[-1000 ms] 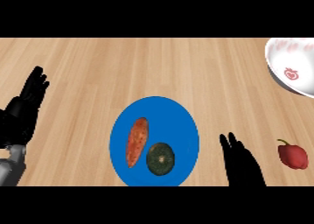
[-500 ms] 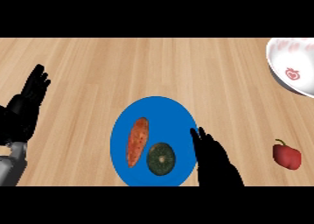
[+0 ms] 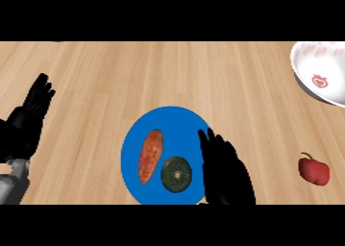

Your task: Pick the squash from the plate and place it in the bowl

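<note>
The right hand [image 3: 225,170], fingers straight and spread, lies over the blue plate's [image 3: 171,117] right side, just beside the dark green squash [image 3: 176,174]. Closing carelessly could nudge the squash into the neighbouring sweet potato [image 3: 151,155]

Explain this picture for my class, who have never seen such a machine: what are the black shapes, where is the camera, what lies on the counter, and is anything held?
The camera sits in a humanoid robot's head, looking steeply down at a wooden counter. The black shapes are its hands. The left hand rests open at the left edge. The right hand, fingers straight, reaches over the right side of a blue plate. On the plate lie an orange sweet potato and a dark green squash. A red pepper lies to the right, and a white bowl sits at top right. Nothing is held.
</note>
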